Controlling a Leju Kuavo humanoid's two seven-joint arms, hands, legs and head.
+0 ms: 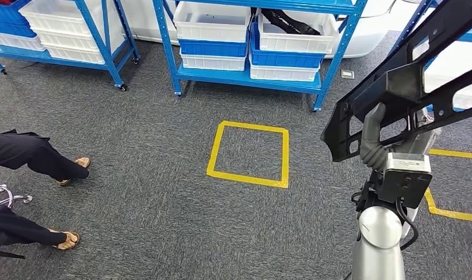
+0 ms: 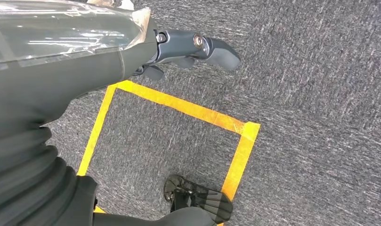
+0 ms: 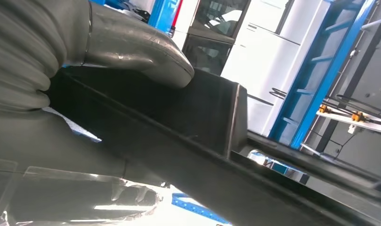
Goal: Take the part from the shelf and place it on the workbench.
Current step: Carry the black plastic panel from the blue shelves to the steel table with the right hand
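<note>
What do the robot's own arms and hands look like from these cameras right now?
The right arm is a smooth silver tube with a rounded joint, black cables looping beside it, and a black wrist block bearing a white label. The right hand has grey fingers. In the wrist views, a grey ribbed cover sits behind each hand; the left hand has dark fingers with a metal pivot screw and clear film.

shelf (image 1: 254, 79) behind floor square (image 1: 249, 153) — person (image 1: 29, 157) left

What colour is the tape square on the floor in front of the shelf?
Yellow. The tape square shows best in the head view, on grey carpet.
</note>
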